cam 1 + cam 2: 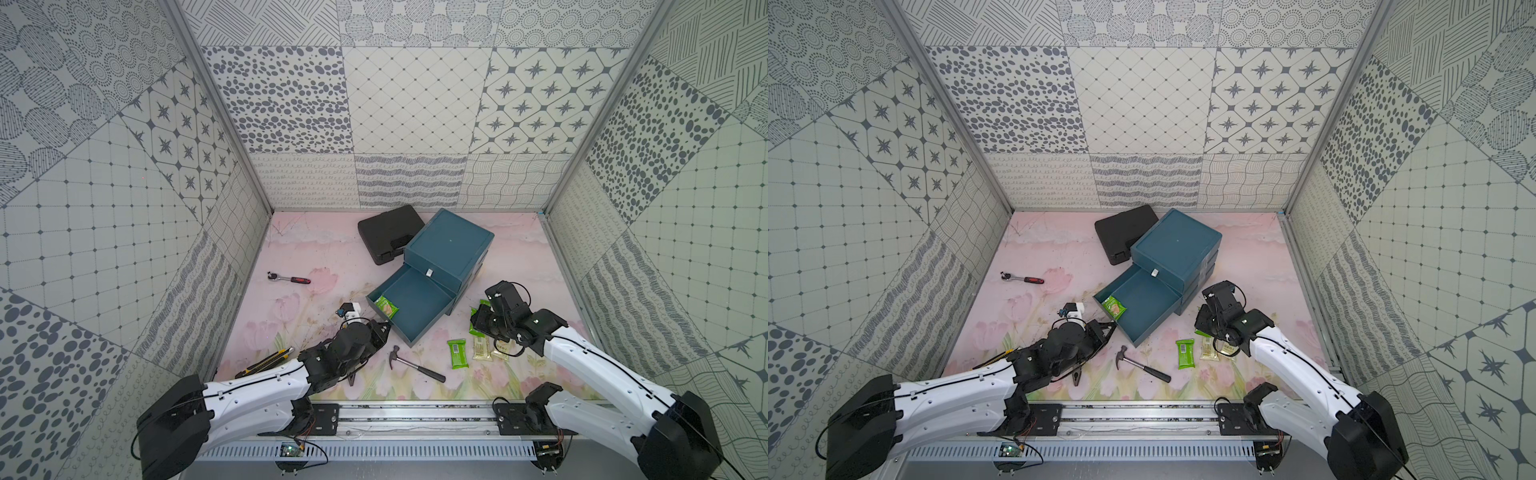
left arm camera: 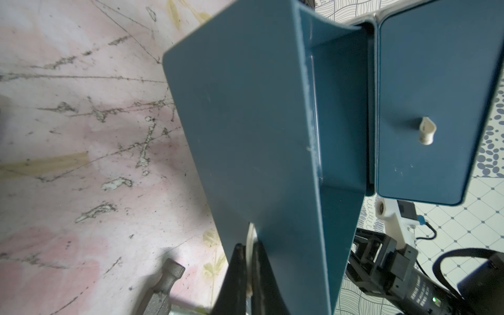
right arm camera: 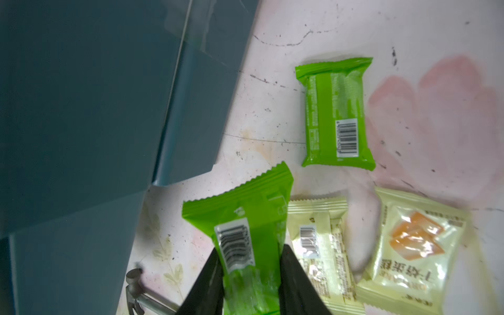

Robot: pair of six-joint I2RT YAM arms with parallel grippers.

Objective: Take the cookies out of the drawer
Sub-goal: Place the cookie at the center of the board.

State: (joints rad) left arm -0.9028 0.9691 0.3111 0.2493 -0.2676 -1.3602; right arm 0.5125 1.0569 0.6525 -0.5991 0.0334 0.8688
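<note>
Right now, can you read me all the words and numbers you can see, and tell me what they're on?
No text reads clearly enough to quote.
Beige packet with the orange picture: big characters, upside down, blurred.
Middle beige packet: barcode, tiny print, unreadable.
Held green packet: barcode, digits unreadable.
Loose green packet: barcode, digits too small.
Third green packet, in the drawer: too small.

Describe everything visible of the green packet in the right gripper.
The green packet is a bright, glossy plastic wrapper with a zigzag-cut end seal and a white barcode patch facing the wrist camera. The right gripper is shut on its other end, clamping both long edges. It is outside the drawer; whether it touches the mat is unclear.
</note>
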